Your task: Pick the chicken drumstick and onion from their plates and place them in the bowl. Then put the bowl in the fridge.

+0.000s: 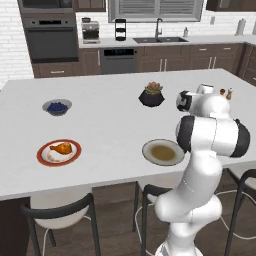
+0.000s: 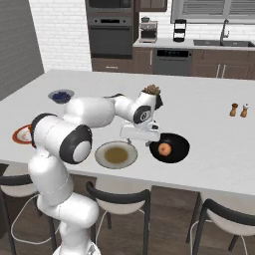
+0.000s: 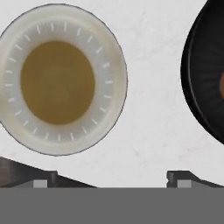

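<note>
The chicken drumstick [image 1: 62, 148] lies on the white plate with the red rim [image 1: 75, 154] at the counter's front left. The onion [image 2: 165, 149] sits inside the black bowl [image 2: 180, 142]. The grey-olive plate [image 2: 116, 154] with a brownish centre is bare. My gripper [image 2: 142, 141] hangs open just above the counter between that plate and the bowl, with nothing between its fingers. In the hand view the gripper [image 3: 111, 181] points down at bare counter, with the grey-olive plate [image 3: 61, 78] on the left and the bowl [image 3: 203, 65] on the right. The fridge is out of view.
A small grey bowl of blue berries [image 1: 57, 107] stands at the back left, and a black pot with a spiky plant [image 1: 151, 95] behind my arm. Salt and pepper shakers [image 2: 239, 110] stand far right. Stools line the counter's near edge [image 2: 119, 199].
</note>
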